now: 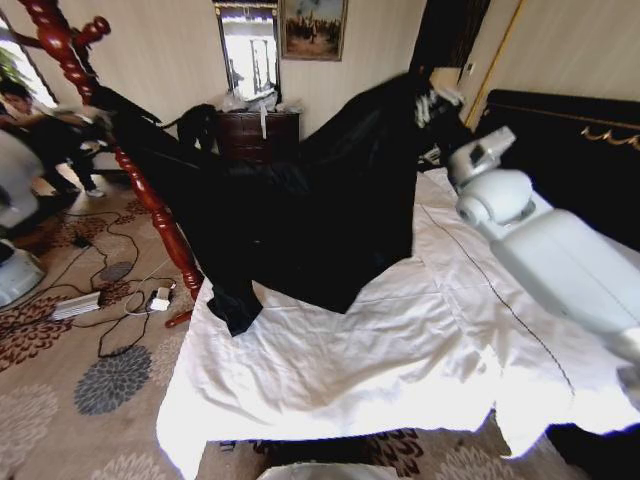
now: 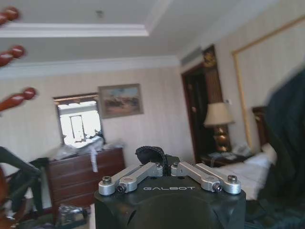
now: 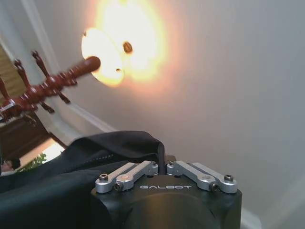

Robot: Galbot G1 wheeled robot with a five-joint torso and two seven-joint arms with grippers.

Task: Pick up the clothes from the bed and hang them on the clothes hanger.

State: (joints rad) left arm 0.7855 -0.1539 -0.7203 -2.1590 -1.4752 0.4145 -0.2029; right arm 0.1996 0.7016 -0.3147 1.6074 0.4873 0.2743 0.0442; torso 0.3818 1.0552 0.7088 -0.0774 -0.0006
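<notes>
The clothes (image 1: 300, 210), one large black garment, hang spread in the air above the bed (image 1: 400, 350), with a lower corner trailing over the duvet's left edge. In the head view my right gripper (image 1: 437, 100) holds the garment's upper right end near the black headboard. In the right wrist view my right gripper (image 3: 162, 162) is shut on a fold of black fabric (image 3: 128, 143). In the left wrist view my left gripper (image 2: 164, 164) is shut on a small bunch of black fabric (image 2: 150, 154). The clothes hanger (image 1: 150, 200), a red-brown turned-wood stand, rises just left of the garment; its pegs (image 2: 14, 52) are close to the left wrist camera.
A dark wooden dresser (image 1: 258, 135) with clutter stands against the far wall under a mirror. Cables and a power strip (image 1: 75, 305) lie on the patterned carpet left of the bed. A bedside lamp (image 2: 218, 117) stands by the headboard (image 1: 580, 150).
</notes>
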